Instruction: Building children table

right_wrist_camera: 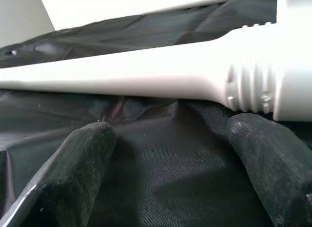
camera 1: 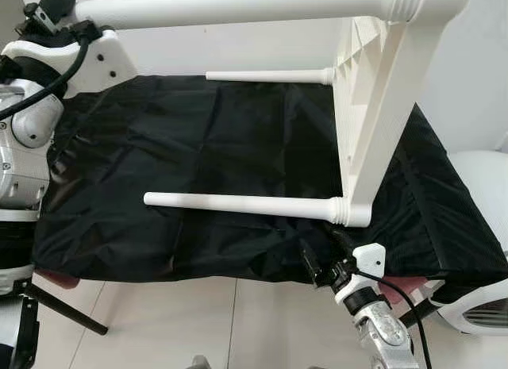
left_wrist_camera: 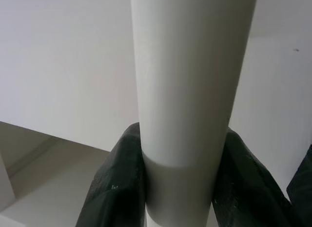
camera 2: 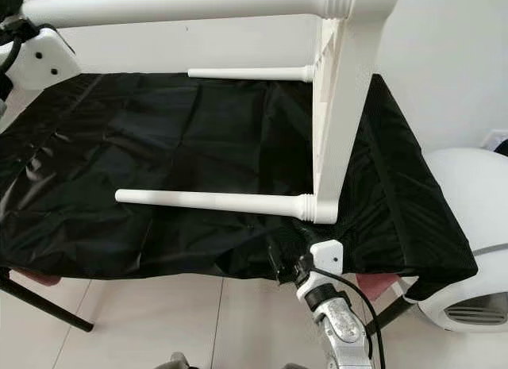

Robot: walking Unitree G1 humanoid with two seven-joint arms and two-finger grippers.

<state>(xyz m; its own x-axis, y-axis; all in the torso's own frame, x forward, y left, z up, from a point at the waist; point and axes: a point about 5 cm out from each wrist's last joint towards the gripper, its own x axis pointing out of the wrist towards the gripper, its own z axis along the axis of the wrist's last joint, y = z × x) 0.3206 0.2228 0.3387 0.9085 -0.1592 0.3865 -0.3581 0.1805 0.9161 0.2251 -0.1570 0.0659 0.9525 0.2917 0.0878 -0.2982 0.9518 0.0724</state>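
A white children's table lies on its side on a black cloth-covered surface (camera 1: 198, 147). Its top (camera 1: 373, 107) stands on edge at the right and its legs point left. The upper leg (camera 1: 238, 8) runs across the top of the head views, and my left gripper (left_wrist_camera: 180, 154) is shut on it, one black finger (left_wrist_camera: 119, 183) on each side. The near lower leg (camera 1: 238, 202) rests on the cloth; a far leg (camera 1: 270, 75) lies behind it. My right gripper (right_wrist_camera: 170, 154) is open on the cloth just below the near leg's threaded base (right_wrist_camera: 248, 90), at the surface's front edge (camera 1: 321, 258).
A white rounded appliance (camera 1: 484, 186) stands on the floor at the right, close to the covered surface. A black stand leg (camera 1: 67, 309) slants out at the lower left over pale floor tiles (camera 1: 198, 321). A white wall is behind.
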